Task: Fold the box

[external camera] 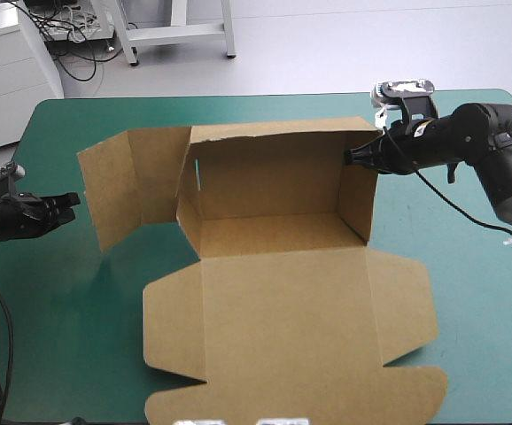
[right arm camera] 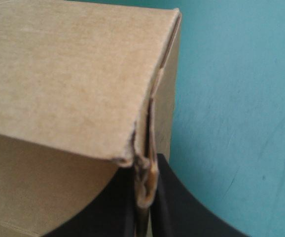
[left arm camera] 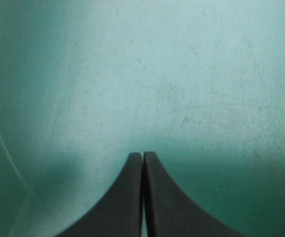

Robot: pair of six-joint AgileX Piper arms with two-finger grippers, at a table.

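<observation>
Brown box (external camera: 274,292), half erected, at the middle of the teal-green surface (external camera: 473,283). Right fingers (right arm camera: 163,197) pinch its right wall (external camera: 360,199) at the far corner. Left fingers (left arm camera: 135,168) are closed, empty, over bare surface. Risk: a pull drags the unbraced box, or the pinch slips off the board edge.

Teal-green table (external camera: 70,301) w/ brown box (external camera: 283,301) on it, approx. centre; far walls up, lid flat twd near edge.

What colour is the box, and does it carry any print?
The box is plain brown, with no print visible; the high view shows it best.
</observation>
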